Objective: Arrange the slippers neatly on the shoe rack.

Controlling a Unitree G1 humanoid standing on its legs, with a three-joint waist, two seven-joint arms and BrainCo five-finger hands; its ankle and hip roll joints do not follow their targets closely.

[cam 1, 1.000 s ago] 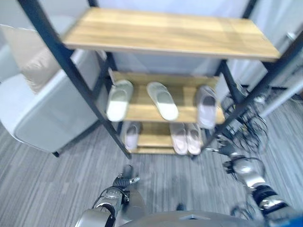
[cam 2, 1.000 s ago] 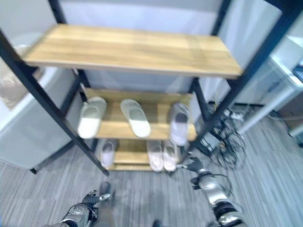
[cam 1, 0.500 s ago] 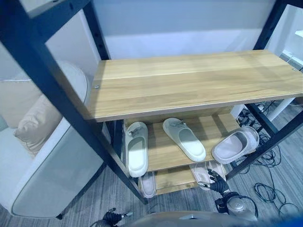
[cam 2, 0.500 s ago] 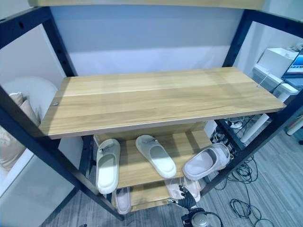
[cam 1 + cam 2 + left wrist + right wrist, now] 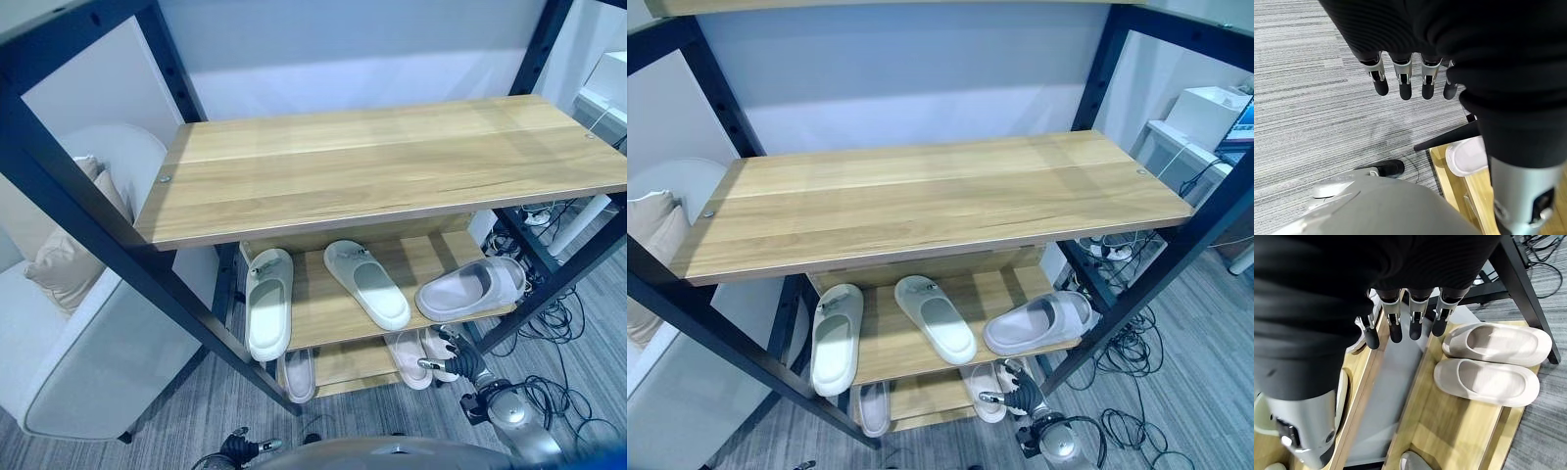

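The shoe rack (image 5: 382, 157) has wooden shelves in a black frame. On its middle shelf lie two white slippers (image 5: 267, 302) (image 5: 367, 282), the second one angled, and a pale lilac slipper (image 5: 470, 287) that lies crosswise at the right end. The bottom shelf holds one slipper (image 5: 297, 372) on the left and a beige pair (image 5: 1488, 360) on the right. My right hand (image 5: 458, 360) hangs open in front of the bottom shelf, its fingers (image 5: 1410, 323) straight above that pair. My left hand (image 5: 1403, 81) is open low over the carpet, holding nothing.
A light armchair (image 5: 88, 352) with a beige cushion (image 5: 69, 259) stands left of the rack. Loose cables (image 5: 563, 323) lie on the grey carpet at the right, by a white table leg (image 5: 578, 220). The top shelf is bare.
The camera has lifted and shifted, so the rack's top shelf now sits in mid view. The slippers keep their places. Both hands stay low and open.
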